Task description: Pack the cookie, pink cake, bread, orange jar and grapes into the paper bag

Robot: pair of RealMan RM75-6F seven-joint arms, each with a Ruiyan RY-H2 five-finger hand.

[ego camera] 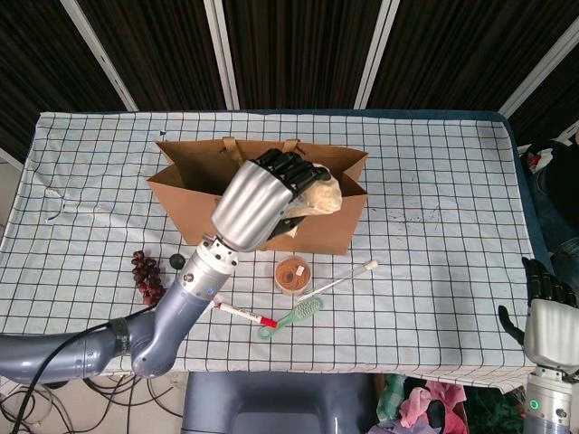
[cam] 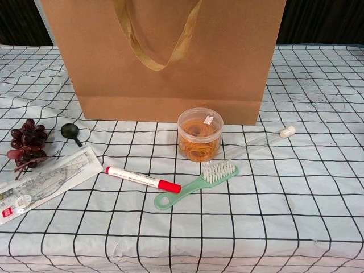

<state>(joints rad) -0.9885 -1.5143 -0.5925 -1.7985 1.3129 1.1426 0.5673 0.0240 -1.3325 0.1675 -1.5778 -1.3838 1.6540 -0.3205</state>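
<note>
My left hand (ego camera: pixel 261 202) is raised above the open brown paper bag (ego camera: pixel 194 197) and grips the wrapped bread (ego camera: pixel 320 196), which hangs over the bag's mouth. The bag (cam: pixel 227 62) fills the top of the chest view, where the left hand is out of sight. In front of the bag stands the orange jar (ego camera: pixel 292 273) (cam: pixel 199 135). The grapes (ego camera: pixel 147 276) (cam: pixel 26 145) lie at the left. My right hand (ego camera: pixel 546 316) is low at the table's right front corner, fingers apart, holding nothing. Cookie and pink cake are not visible.
A red-capped marker (cam: pixel 143 179), a green brush (cam: pixel 196 184), a clear tube (cam: pixel 259 143), a black spoon (cam: pixel 71 132) and a packaged ruler (cam: pixel 42 184) lie on the checked cloth in front of the bag.
</note>
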